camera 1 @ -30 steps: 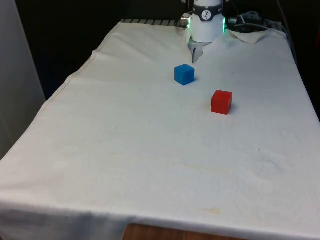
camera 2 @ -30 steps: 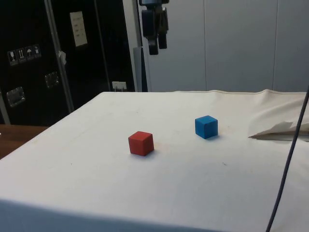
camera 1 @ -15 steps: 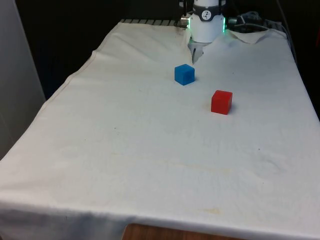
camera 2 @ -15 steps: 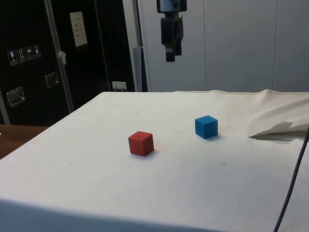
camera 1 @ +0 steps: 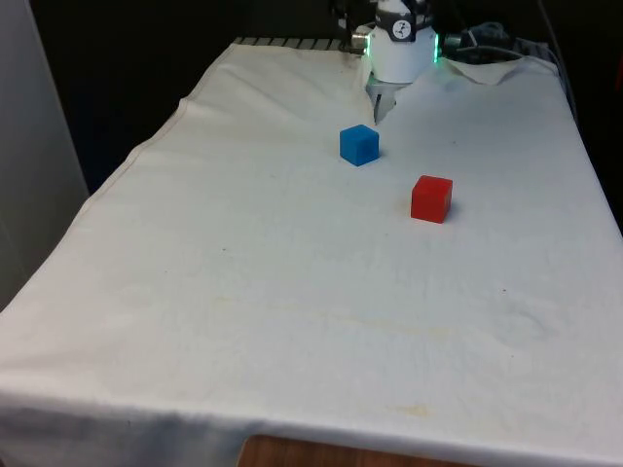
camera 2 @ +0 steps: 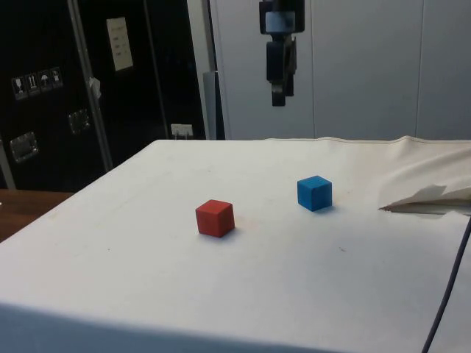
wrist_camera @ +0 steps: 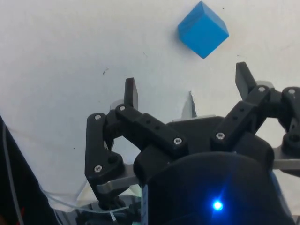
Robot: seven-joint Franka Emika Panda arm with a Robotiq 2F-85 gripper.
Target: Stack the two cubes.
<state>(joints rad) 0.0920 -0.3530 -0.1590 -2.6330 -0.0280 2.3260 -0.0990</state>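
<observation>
Blue cube [wrist_camera: 203, 29] below raised gripper [wrist_camera: 187, 83], jaws apart.

A white cloth [camera 1: 292, 292] covers the table, with dark cabinets [camera 2: 73, 88] beyond its side.

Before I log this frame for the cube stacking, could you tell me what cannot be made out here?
- Front view: the gripper is cut off by the top edge, so its upper part is not shown.
- Wrist view: the gripper body covers the cloth beneath.
- Side view: the gripper is edge-on, its finger gap hidden.
</observation>
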